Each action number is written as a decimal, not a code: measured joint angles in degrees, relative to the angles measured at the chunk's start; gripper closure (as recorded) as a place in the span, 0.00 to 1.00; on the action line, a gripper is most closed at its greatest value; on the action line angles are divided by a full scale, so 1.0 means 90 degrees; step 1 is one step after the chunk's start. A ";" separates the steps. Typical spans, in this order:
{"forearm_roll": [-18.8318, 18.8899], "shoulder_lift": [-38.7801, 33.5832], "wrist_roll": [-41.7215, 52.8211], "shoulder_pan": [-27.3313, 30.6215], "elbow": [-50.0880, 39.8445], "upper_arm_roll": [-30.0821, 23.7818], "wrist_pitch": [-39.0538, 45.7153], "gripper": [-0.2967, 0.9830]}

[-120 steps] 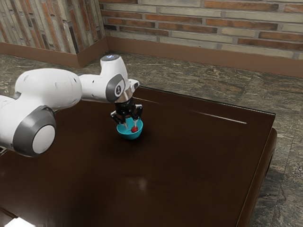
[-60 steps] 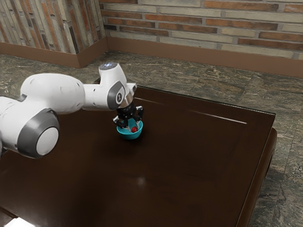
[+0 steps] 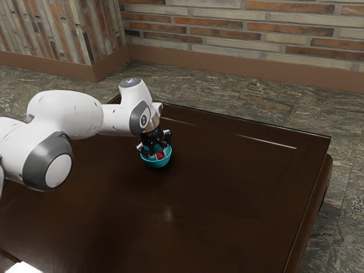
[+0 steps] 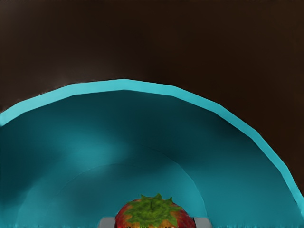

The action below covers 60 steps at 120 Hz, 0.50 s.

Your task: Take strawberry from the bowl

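My gripper points down into the turquoise bowl, its fingers against two sides of the red strawberry. From the wrist view, the gripper has a grey fingertip pad touching each side of the strawberry, whose green leafy top faces the camera. The fruit is still down inside the bowl, within its rim. The strawberry's lower part is hidden.
The bowl stands on a dark brown table, with its far edge behind the arm. A bright white patch lies at the exterior view's lower left. Brick walls rise beyond the floor.
Over the last second my hand has come down into the bowl, and the fingers have closed in on the strawberry. The fruit has shifted slightly toward the exterior view's left.
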 joint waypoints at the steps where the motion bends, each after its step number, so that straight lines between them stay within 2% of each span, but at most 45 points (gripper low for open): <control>1: 0.0002 -0.0006 -0.0005 0.0000 0.0000 0.0000 -0.0001 0.69; 16: 0.0044 -0.0247 -0.0088 -0.0019 -0.0037 0.0002 -0.0044 0.72; 32: 0.0100 -0.1133 -0.0176 -0.0263 -0.0551 0.0004 -0.0203 0.74; 46: 0.0130 -0.1590 -0.0261 -0.1106 -0.0784 0.0004 -0.0443 0.75; 60: 0.0131 -0.1483 -0.0353 -0.1895 -0.0885 -0.0023 -0.0577 0.75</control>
